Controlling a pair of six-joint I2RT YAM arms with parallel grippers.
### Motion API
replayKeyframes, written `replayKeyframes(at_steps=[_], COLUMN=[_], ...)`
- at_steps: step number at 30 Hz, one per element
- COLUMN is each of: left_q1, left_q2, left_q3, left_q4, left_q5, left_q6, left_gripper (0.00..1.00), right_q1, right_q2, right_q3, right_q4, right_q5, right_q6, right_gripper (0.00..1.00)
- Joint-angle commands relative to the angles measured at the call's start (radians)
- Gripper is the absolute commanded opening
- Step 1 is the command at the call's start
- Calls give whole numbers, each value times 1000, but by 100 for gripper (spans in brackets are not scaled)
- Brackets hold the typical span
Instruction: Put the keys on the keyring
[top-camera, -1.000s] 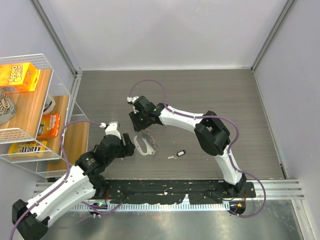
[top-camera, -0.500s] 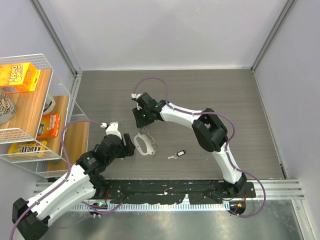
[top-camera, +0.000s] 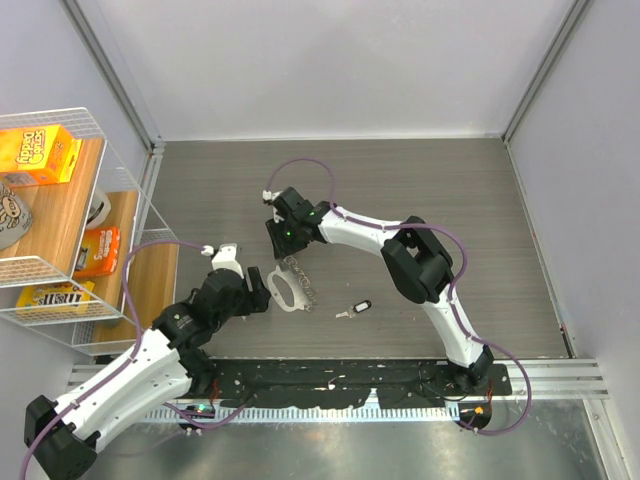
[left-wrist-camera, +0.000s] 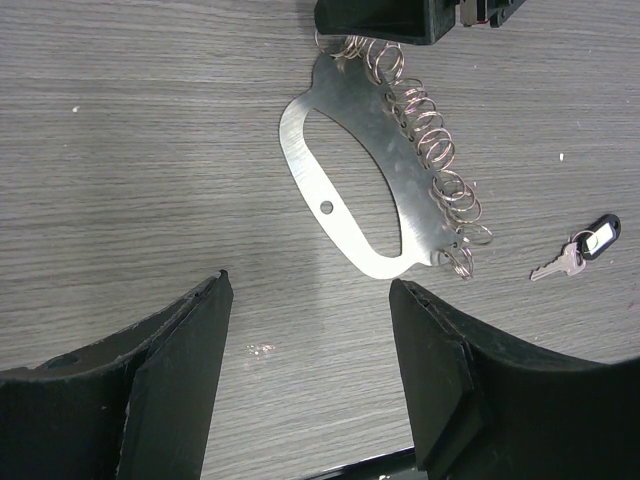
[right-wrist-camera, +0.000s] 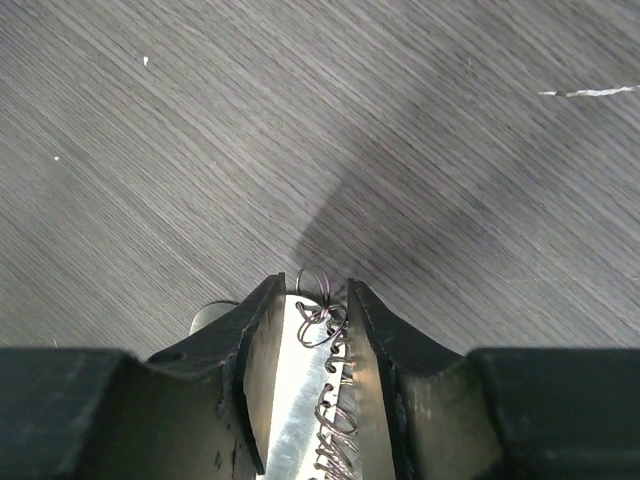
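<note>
Logged a small shift of right claw away from the bases over the last second, then stillness; found it now still part open around far end of keyring, with plate and loops between its fingers in the wrist view; saw no lift of keyring off counter. Found left claw spread wide and empty, just beside keyring's near edge. Spotted key loose on counter, apart from keyring, unmoved; reckoned grip not yet taken, threading not yet begun.
</note>
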Motion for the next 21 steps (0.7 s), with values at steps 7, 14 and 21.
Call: replayKeyframes(at_steps=[7, 14, 21], left_q1=[6, 6, 6], left_q2=[2, -6, -15], left_q3=[7, 5, 5], left_q4=[23, 20, 17], left_q5=[4, 4, 1], left_q6=[-13, -16, -19], left_gripper=[71, 71, 70], right_q1=[3, 3, 3], right_q2=[-14, -15, -34], right_q3=[8, 8, -5], right_q4=[-9, -12, -3], right_q5=[-28, -34, -37], right_q6=[-11, -20, -38], right_gripper=[29, 24, 30])
